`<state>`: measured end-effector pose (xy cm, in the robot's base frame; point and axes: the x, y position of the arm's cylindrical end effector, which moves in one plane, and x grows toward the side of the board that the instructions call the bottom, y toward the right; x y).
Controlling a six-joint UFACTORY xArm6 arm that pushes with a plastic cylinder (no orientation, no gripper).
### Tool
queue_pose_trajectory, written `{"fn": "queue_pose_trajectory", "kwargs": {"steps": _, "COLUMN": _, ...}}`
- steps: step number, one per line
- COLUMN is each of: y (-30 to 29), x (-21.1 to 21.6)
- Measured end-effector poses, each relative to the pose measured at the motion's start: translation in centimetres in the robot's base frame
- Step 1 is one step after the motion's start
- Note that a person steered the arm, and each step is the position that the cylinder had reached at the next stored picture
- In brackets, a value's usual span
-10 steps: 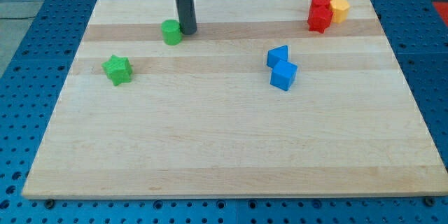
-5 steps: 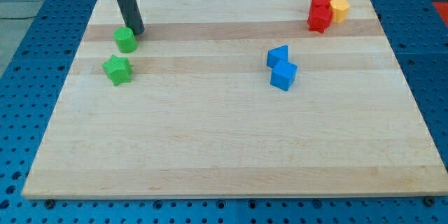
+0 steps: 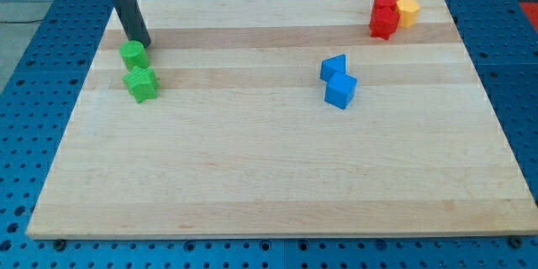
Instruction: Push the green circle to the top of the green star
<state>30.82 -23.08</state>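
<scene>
The green circle (image 3: pixel 132 54) is a short green cylinder at the board's left side. It sits just above the green star (image 3: pixel 141 84) and seems to touch its upper left. My tip (image 3: pixel 139 43) rests on the board at the circle's upper right edge, touching it. The dark rod slants up and to the view's left from there.
Two blue blocks (image 3: pixel 338 81) sit touching right of the board's middle. A cluster of red blocks (image 3: pixel 385 15) and yellow blocks (image 3: pixel 405 5) sits at the top right corner. The wooden board (image 3: pixel 269 168) lies on a blue perforated table.
My tip has swept left along the upper part of the board, pushing the green circle left and slightly down until it sits right above the green star. The star has not moved.
</scene>
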Motion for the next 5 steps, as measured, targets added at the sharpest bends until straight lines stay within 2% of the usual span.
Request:
{"fn": "queue_pose_trajectory", "kwargs": {"steps": 2, "y": -2.9, "x": 1.4}}
{"fn": "queue_pose_trajectory", "kwargs": {"steps": 5, "y": -1.9, "x": 3.9}}
